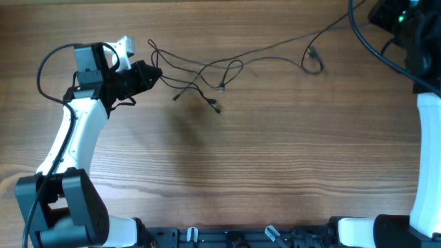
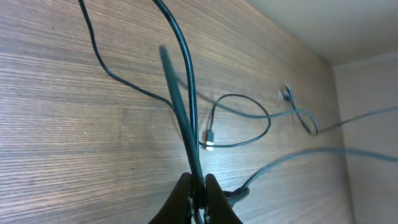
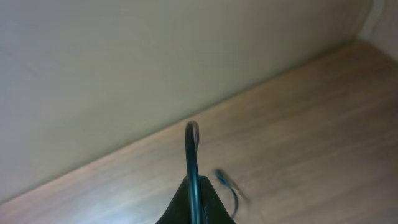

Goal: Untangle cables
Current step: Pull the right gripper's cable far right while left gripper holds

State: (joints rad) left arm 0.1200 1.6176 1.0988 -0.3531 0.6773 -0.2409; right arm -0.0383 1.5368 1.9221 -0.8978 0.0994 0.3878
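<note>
Overhead shows the cables (image 1: 207, 72) strung along the far edge of the surface (image 1: 262, 172), looped and crossed near the middle. Left pincer (image 2: 198, 190) is pinched on one dark strand, right pincer (image 3: 194, 196) clamps another by the far-right corner. Most untangling looks undone.

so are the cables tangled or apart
Tangled: in the overhead view the cables cross and loop over each other. The left gripper and right gripper are each shut on one.

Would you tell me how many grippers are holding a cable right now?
2: the left gripper, on a cable at the tangle's left end, and the right gripper, on one at far right.
</note>
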